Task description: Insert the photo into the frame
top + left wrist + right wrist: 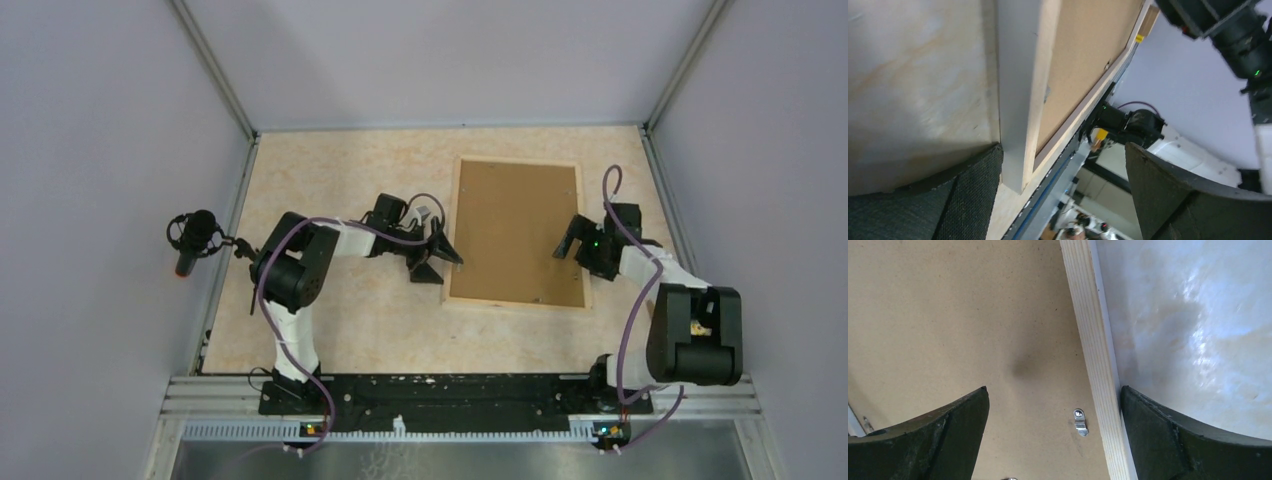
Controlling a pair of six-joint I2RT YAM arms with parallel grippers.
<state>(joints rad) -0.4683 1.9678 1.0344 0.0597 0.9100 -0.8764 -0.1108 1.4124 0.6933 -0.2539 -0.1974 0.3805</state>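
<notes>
Frame back-up on the surface, board in place, photo out of sight

The frame (pixel 516 302) lies face down on the right-centre of the surface (pixel 340 170), between the two arms, with the brown backing board (pixel 515 230) filling its opening. The photo shows in no view; whether it already sits under the board cannot be told, so the task looks either nearly finished or barely begun. The left end effector (pixel 440 260) has its jaws apart at the frame's left strip, holding nothing. The right end effector (pixel 568 240) is also spread wide and empty, above the right strip. A small metal clip (pixel 1079 421) sits on the board beside that strip. No brand, label or writing can be read anywhere.
</notes>
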